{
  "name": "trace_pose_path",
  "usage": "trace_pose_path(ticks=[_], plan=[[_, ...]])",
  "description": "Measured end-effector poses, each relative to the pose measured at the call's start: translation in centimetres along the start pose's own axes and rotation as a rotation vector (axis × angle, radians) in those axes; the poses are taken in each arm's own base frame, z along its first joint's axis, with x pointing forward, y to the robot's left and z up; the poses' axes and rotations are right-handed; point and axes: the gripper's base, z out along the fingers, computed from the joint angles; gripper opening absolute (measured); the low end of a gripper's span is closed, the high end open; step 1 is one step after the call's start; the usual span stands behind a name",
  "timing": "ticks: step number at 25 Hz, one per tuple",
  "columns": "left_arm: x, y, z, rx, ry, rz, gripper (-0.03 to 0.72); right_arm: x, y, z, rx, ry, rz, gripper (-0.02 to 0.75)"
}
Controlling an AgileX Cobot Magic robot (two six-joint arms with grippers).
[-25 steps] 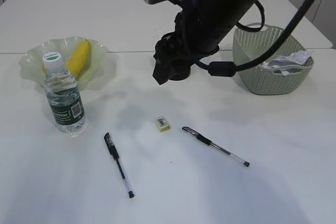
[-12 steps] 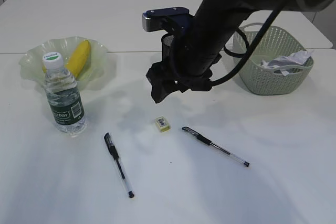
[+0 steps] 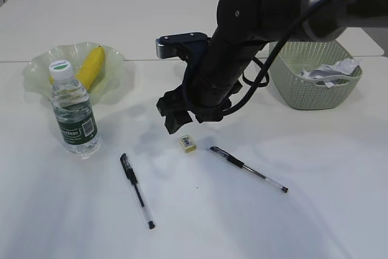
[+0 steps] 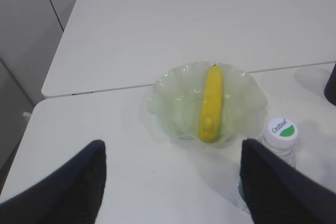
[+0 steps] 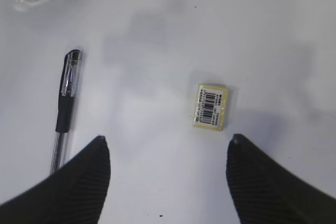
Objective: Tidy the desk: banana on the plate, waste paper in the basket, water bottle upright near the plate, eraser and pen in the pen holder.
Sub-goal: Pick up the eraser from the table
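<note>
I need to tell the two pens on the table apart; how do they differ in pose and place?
The left pen lies near the water bottle, its capped end pointing away from the camera and its length running almost straight towards it. The right pen lies right of the eraser, slanting down to the right. Both are dark-capped, clear-barrelled, flat on the table, and untouched.

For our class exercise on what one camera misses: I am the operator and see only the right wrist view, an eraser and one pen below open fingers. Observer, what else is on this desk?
Observer: A second pen lies right of the eraser.
Operator: Is the banana sorted?
Observer: Yes, the banana lies in the plate.
Operator: And the bottle?
Observer: The water bottle stands upright in front of the plate.
Operator: The waste paper?
Observer: Crumpled paper sits in the basket.
</note>
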Motion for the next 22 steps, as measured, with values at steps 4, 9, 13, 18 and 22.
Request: trace_pose_path(ticks=[4,9,13,18,22], plan=[[0.0,0.0,0.0,-0.001,0.000,0.003,0.571,0.2,-0.4,1.5,0.006,0.015,0.014,0.510],[0.0,0.0,0.0,-0.002,0.000,0.007,0.571,0.2,-0.7,2.8,0.015,0.000,0.020,0.502],[0.0,0.1,0.0,-0.009,0.005,0.026,0.571,0.1,-0.9,3.7,0.021,-0.014,0.027,0.502],[0.1,0.1,0.0,-0.014,0.006,0.041,0.571,0.5,-1.3,5.4,0.025,0.009,0.040,0.502],[0.0,0.2,0.0,-0.016,0.006,0.047,0.569,0.6,-1.5,6.2,0.029,0.006,0.047,0.502]])
